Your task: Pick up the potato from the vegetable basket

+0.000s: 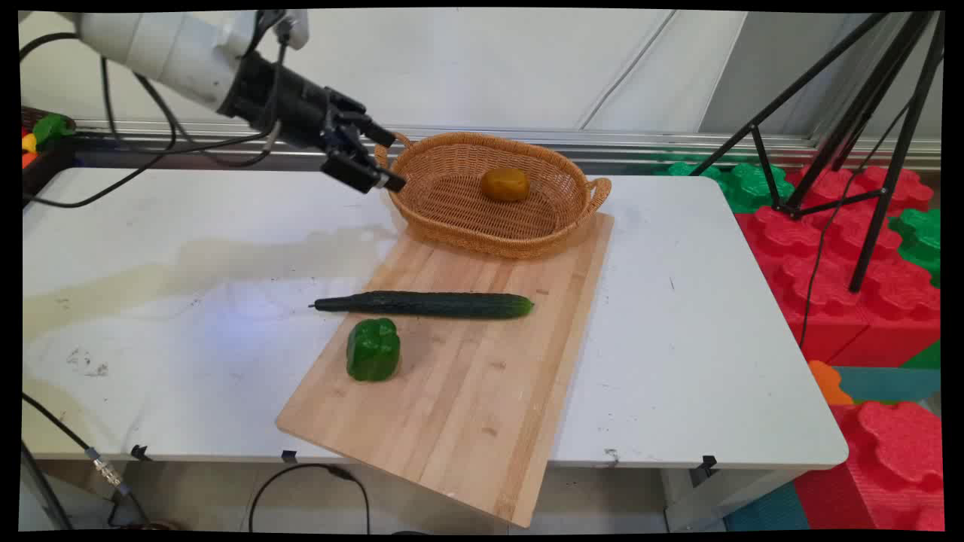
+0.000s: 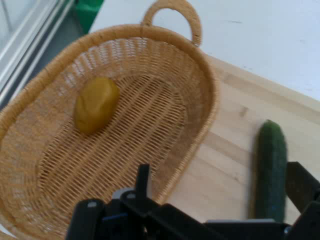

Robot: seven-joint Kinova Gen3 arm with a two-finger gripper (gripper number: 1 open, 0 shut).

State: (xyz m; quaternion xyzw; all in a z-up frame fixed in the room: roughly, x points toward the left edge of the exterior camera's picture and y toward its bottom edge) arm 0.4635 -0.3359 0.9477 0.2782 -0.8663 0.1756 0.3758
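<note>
The gripper (image 1: 388, 159) hangs spread and empty beside the wicker basket's (image 1: 561, 226) left handle. A potato (image 1: 505, 184) lies inside. The cucumber (image 1: 425, 304) lies crosswise on the cutting board (image 1: 467, 406), stem end pointing left, beside a green pepper (image 1: 373, 350).

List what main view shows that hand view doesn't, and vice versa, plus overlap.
Main only: green pepper on the cutting board, below the cucumber; the full white table; a black tripod at right; the gripper open beside the basket's left handle.
Hand only: nothing extra, just a closer look into the basket.
Both: basket holding the yellow-brown potato, cucumber, board.
</note>
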